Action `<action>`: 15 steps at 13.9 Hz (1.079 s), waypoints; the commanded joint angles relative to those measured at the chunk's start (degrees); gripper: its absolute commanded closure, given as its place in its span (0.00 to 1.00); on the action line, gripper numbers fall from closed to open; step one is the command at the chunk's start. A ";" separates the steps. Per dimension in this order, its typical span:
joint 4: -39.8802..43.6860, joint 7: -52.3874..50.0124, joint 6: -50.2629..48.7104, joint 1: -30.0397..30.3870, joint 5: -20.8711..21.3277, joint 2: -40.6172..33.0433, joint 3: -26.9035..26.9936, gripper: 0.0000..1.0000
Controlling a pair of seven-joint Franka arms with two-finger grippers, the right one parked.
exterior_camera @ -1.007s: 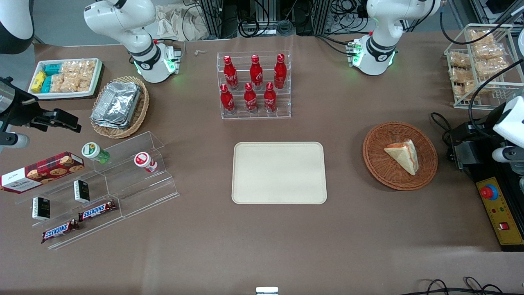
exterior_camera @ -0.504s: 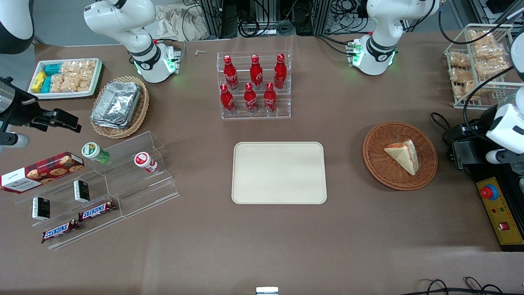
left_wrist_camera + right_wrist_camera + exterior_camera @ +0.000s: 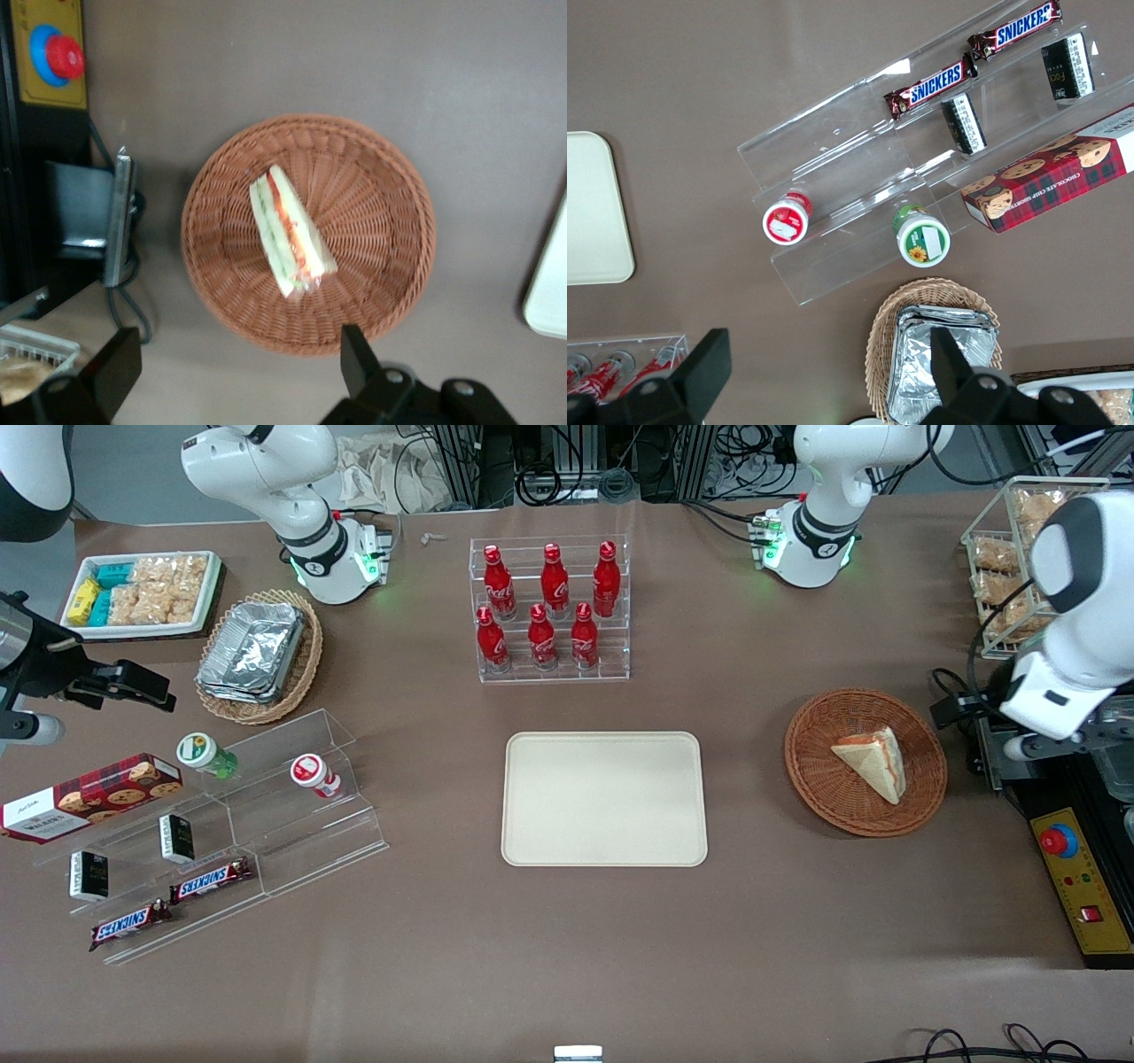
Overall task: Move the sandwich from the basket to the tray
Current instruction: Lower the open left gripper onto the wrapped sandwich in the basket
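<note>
The sandwich [image 3: 873, 761], a white bread wedge with red and green filling, lies in the round reddish-brown wicker basket [image 3: 815, 779]. Both also show in the left wrist view: the sandwich [image 3: 288, 232] lies in the basket's [image 3: 381, 266] middle. The cream tray [image 3: 604, 798] lies bare at the table's middle, beside the basket; its corner [image 3: 551, 292] shows in the left wrist view. My left gripper [image 3: 992, 726] hangs high beside the basket, toward the working arm's end, largely under the white wrist. In the left wrist view the gripper [image 3: 232, 376] is open and empty, fingers [image 3: 354, 359] wide apart.
A black and yellow control box with a red stop button [image 3: 1059, 841] sits beside the basket at the table's edge. A wire rack of snack bags [image 3: 1019, 576] stands farther from the camera. A clear rack of red bottles [image 3: 549, 611] stands farther away than the tray.
The left arm has swung in from the table's edge toward the basket, and more of its white wrist now shows. The sandwich, basket and tray have not moved.
</note>
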 commanded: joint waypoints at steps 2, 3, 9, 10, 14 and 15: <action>-8.87 -5.40 7.84 0.26 -0.42 -1.45 -0.50 0.00; -8.87 -6.02 8.10 0.26 -0.24 -0.32 -0.41 0.00; -8.96 -12.62 10.65 0.26 0.20 5.93 -0.50 0.00; -9.14 -12.79 11.00 0.26 -0.15 6.46 -0.50 0.00; -9.49 -16.91 12.93 0.08 -0.51 9.79 -0.50 0.00; -9.84 -18.32 13.90 -0.35 -0.42 10.15 -0.67 0.00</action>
